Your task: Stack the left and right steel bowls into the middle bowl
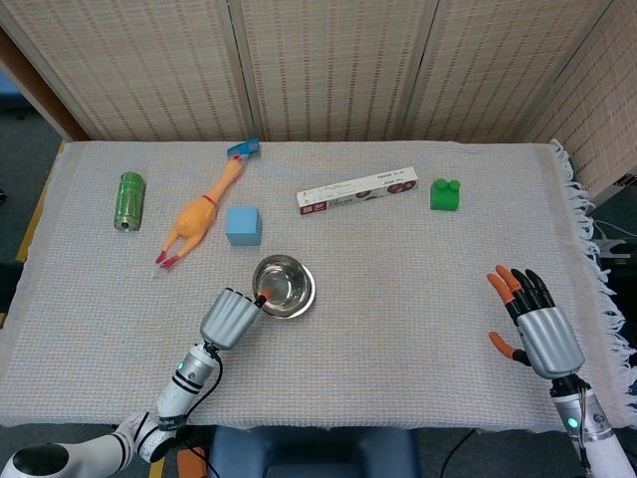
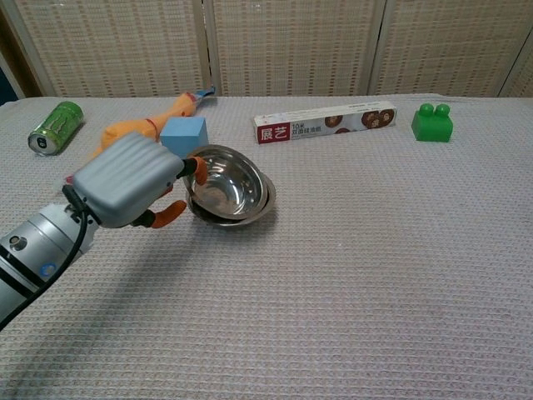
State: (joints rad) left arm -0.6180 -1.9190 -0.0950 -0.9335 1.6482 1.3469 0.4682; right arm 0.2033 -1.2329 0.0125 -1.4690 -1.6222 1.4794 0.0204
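Left hand, right hand: ribbed grey backs, black fingers, orange tips.

The left hand is letting go of the near-left rim of the steel bowl mid-worktop; the right hand hovers spread, far right.

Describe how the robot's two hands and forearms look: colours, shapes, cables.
Both hands, the left hand and the right hand, have a ribbed silver-grey shell on the back, black fingers and orange fingertips. The left forearm is a silver cylinder with black bands and a black cable.
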